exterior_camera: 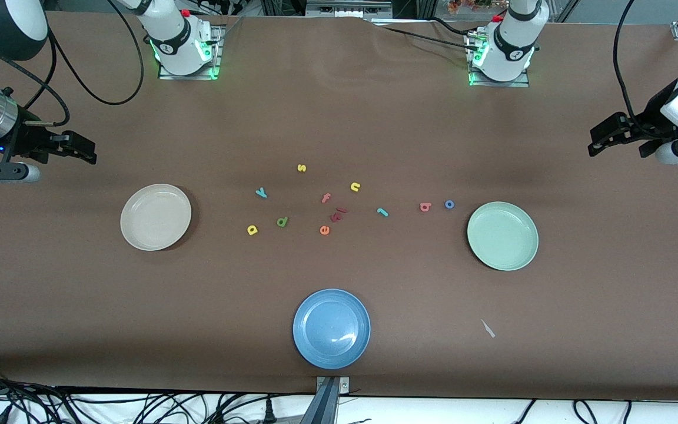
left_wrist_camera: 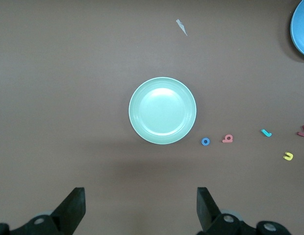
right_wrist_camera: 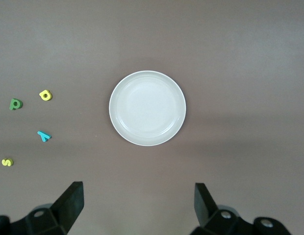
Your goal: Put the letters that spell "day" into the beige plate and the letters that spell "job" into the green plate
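The beige plate (exterior_camera: 155, 217) (right_wrist_camera: 147, 108) lies bare toward the right arm's end. Beside it are the teal y (exterior_camera: 262, 192) (right_wrist_camera: 43, 136), the dark green letter (exterior_camera: 282, 222) (right_wrist_camera: 15, 104) and the yellow round letter (exterior_camera: 252, 229) (right_wrist_camera: 45, 95). The green plate (exterior_camera: 502, 235) (left_wrist_camera: 162, 110) lies bare toward the left arm's end. Close by it sit the blue o (exterior_camera: 449, 204) (left_wrist_camera: 205, 141), salmon b (exterior_camera: 425, 206) (left_wrist_camera: 227, 139) and teal j (exterior_camera: 382, 212) (left_wrist_camera: 266, 132). My right gripper (exterior_camera: 74, 150) (right_wrist_camera: 139, 193) and left gripper (exterior_camera: 615, 144) (left_wrist_camera: 141, 196) hang open and unladen, high over the table's ends.
A blue plate (exterior_camera: 331, 328) lies nearest the front camera. A yellow s (exterior_camera: 301, 168), yellow n (exterior_camera: 355, 186), pink f (exterior_camera: 326, 198), orange e (exterior_camera: 324, 230) and dark red pieces (exterior_camera: 339, 214) mix among the letters. A white scrap (exterior_camera: 488, 328) lies near the green plate.
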You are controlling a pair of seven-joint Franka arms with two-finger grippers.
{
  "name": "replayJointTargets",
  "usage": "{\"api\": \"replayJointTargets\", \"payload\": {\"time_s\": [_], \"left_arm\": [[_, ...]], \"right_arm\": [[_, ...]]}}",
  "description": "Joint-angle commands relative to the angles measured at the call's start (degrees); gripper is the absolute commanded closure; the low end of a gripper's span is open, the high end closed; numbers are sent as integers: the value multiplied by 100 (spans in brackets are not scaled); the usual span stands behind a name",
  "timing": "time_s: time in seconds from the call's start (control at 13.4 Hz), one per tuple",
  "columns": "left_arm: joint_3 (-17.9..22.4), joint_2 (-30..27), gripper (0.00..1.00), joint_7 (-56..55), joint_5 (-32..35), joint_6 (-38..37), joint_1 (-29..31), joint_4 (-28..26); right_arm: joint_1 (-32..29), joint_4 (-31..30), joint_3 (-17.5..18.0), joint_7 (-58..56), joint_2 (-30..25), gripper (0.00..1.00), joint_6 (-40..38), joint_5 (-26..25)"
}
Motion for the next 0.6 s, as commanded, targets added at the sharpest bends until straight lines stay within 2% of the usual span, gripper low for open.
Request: {"api": "replayJointTargets", "payload": {"time_s": [0.0, 0.52], "left_arm": [[37, -71, 0, -16, 41, -79, -84, -2], [-51, -62, 0, -33, 41, -79, -84, 6]], "right_arm": [[-12, 24, -6, -13, 29, 0, 54, 88], [-21, 24, -6, -48, 38, 0, 63, 70]]}}
